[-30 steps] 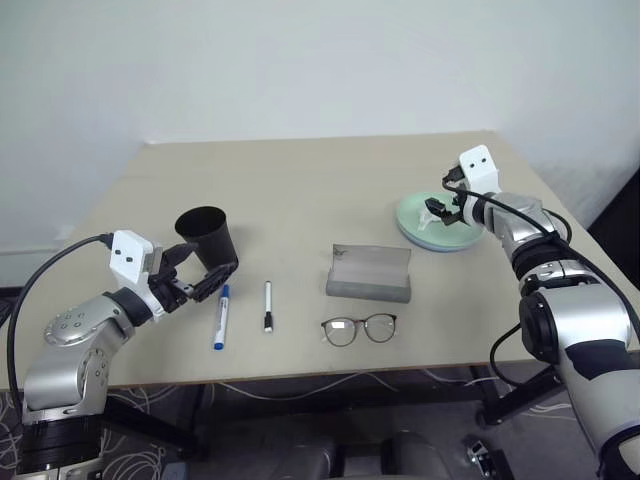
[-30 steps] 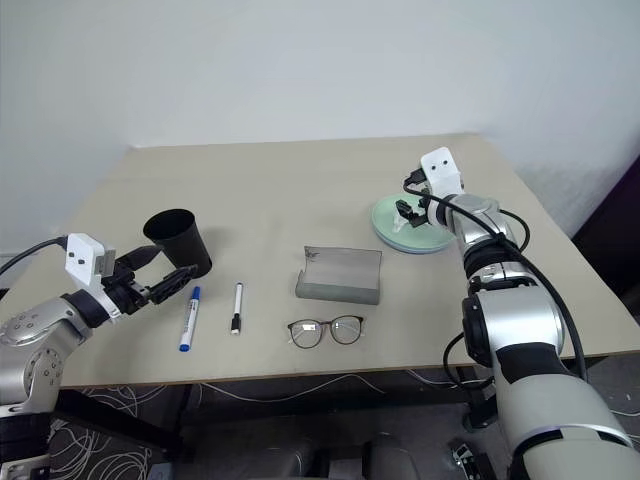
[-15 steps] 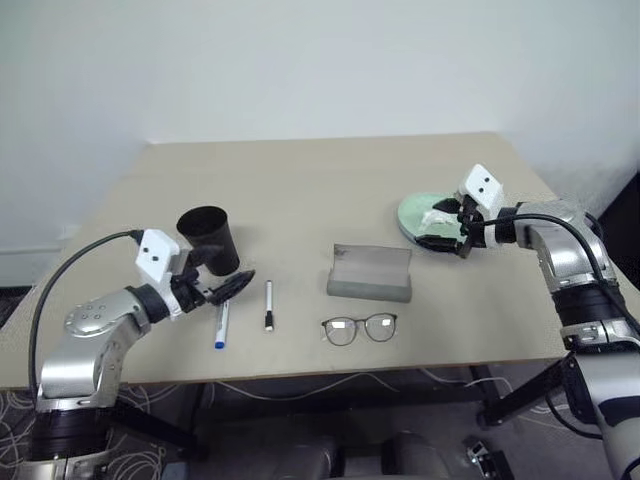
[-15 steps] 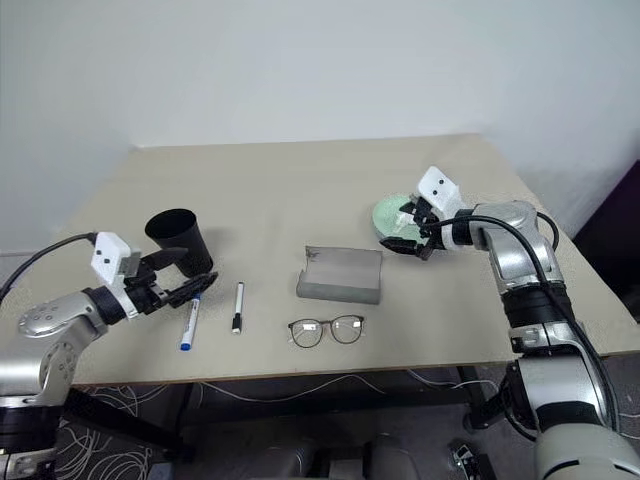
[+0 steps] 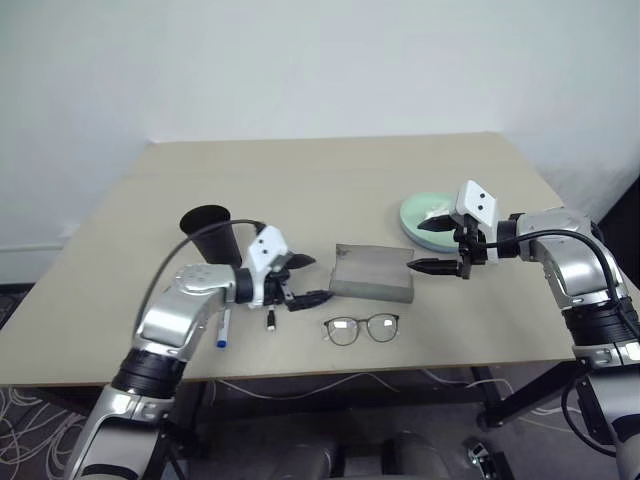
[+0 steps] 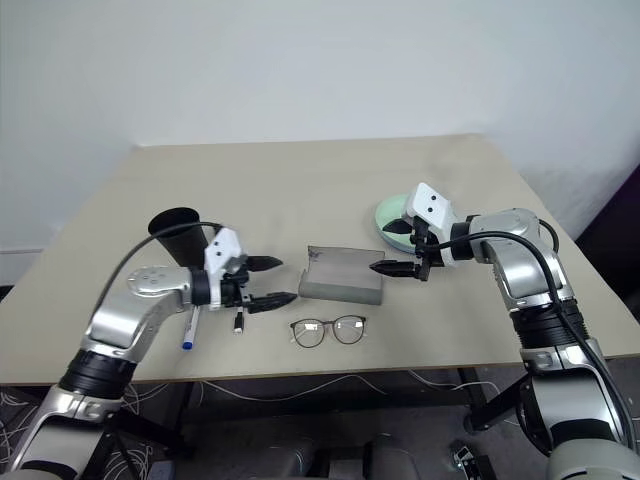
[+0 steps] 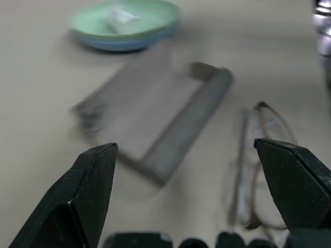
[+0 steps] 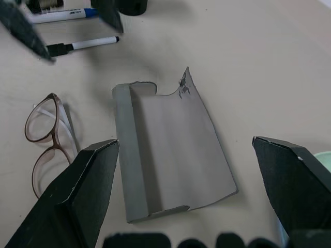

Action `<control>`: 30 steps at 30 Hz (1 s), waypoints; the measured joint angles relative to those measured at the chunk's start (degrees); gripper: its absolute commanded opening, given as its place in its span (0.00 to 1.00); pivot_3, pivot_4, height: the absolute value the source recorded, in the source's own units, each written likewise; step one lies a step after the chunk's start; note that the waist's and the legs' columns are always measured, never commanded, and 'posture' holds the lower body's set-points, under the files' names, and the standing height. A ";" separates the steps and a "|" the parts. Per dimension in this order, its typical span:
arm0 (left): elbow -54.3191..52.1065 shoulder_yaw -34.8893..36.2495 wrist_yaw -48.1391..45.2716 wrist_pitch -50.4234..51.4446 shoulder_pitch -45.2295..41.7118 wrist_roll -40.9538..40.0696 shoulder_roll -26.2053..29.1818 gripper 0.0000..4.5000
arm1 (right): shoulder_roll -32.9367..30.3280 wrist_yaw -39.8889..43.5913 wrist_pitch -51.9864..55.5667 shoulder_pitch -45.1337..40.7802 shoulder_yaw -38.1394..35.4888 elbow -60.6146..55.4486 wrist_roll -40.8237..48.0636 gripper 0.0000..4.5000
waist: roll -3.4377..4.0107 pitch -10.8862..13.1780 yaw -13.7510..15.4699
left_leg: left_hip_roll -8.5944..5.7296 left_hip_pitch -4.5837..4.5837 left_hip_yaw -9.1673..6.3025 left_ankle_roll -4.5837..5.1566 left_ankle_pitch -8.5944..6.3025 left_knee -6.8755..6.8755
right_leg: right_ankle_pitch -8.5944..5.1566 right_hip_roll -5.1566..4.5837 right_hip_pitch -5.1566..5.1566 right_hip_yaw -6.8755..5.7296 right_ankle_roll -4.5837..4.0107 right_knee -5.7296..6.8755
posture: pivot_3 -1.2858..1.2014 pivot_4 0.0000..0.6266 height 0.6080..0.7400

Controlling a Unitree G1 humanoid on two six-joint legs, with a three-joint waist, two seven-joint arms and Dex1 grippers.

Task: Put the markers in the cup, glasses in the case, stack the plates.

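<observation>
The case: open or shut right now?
Open. The case lies with its flap spread flat on the table, nothing inside; the glasses sit beside it.

Beige counter (image 5: 300,180) stood against a plain white wall (image 5: 300,60), loose cables (image 5: 300,385) on the floor beneath.

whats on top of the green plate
A small crumpled white tissue lies in the mint green plate, which sits stacked on the light blue plate. What the tissue covers is hidden.
</observation>
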 measured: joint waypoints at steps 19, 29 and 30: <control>11.10 -11.15 -8.87 -8.29 -7.77 10.15 -7.26 1.00 | -0.69 -1.37 1.13 0.90 0.13 -1.42 0.08 0.99 | -0.01 0.00 0.07 | 0.00 -0.21 -0.03 0.05 -0.01 0.29 | 0.04 0.01 -0.07 -0.04 0.17 0.01 | 0.52 0.00 1.00; 12.06 -11.71 -10.47 -9.97 -7.77 12.37 -8.86 0.47 | -0.68 -2.35 1.58 0.90 0.13 -1.62 0.10 1.00 | 0.00 0.00 0.07 | 0.00 -0.53 -0.05 0.19 -0.08 0.82 | 0.23 0.07 -0.14 -0.05 0.40 0.00 | 0.52 0.00 1.00; 12.09 -11.72 -10.53 -10.17 -7.77 12.56 -8.97 0.38 | -0.68 -2.40 1.62 0.90 0.13 -1.66 0.10 1.00 | 0.00 0.00 0.07 | 0.00 -0.54 -0.05 0.19 -0.08 0.83 | 0.22 0.07 -0.13 -0.05 0.43 0.00 | 0.52 0.00 1.00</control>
